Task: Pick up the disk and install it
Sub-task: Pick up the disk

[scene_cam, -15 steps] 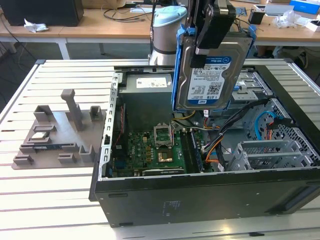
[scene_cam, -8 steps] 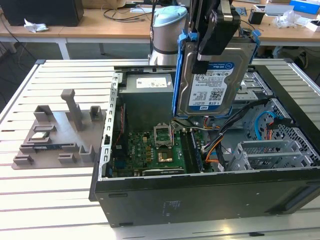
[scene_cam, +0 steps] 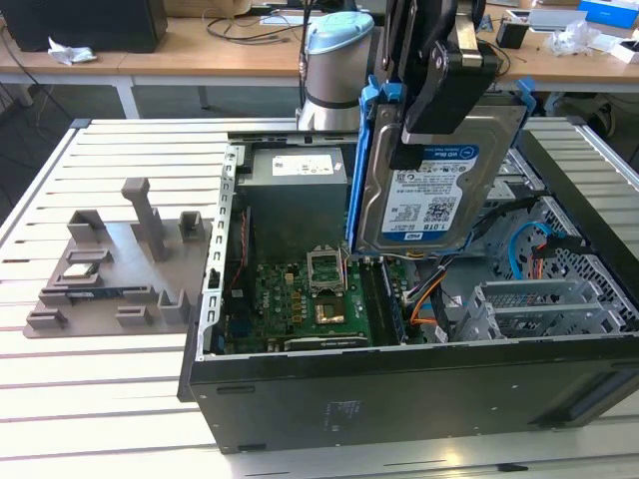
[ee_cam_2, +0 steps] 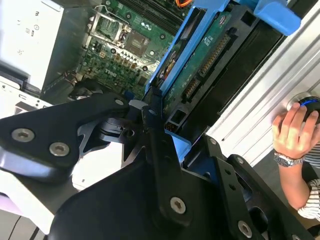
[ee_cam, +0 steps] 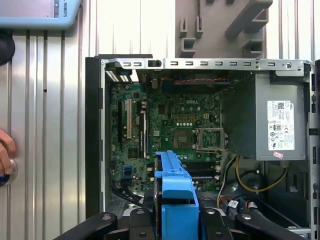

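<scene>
Robot gripper holding a hard drive on edge over an open computer case.

My gripper [scene_cam: 429, 120] is clamped on the disk [scene_cam: 431, 195]. My black fingers [ee_cam_2: 155, 135] press it from both sides. The silver drive hangs upright with its white-and-blue label facing the exterior view, over the open computer case [scene_cam: 399, 389]. Beneath it lies the green motherboard [scene_cam: 300, 299], with the grey power supply [scene_cam: 295, 195] at the case's far end. A grey parts fixture [scene_cam: 120, 269] sits on the slatted table [scene_cam: 100, 399], at the exterior view's left of the case. A person's hand [ee_cam_2: 295, 127] rests on a round knob on the table.
</scene>
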Motion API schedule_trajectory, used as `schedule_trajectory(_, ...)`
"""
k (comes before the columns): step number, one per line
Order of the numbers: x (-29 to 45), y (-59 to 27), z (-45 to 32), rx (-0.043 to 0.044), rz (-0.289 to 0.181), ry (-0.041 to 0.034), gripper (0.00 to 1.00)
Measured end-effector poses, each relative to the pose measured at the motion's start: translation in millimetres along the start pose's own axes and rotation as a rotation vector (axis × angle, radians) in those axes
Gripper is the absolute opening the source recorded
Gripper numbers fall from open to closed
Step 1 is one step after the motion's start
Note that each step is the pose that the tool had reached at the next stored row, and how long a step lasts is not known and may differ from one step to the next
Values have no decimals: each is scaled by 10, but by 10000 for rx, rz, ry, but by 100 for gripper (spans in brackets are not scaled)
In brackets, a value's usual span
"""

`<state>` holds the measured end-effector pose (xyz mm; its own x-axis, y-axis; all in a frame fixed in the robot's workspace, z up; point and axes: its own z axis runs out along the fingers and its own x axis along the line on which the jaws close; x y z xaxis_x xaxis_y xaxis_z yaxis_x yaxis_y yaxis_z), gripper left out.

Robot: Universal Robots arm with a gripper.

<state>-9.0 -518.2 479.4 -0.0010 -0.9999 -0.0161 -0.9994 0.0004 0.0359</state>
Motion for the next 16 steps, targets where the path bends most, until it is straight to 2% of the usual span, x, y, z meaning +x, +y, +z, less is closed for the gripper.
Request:
schedule_trajectory(10, 114, 0, 1, 0, 0, 0, 37)
schedule_trajectory(14, 190, -6, 5, 0, 1, -1, 37)
schedule_trajectory(16, 231, -43, 6, -4, 2, -6, 37)
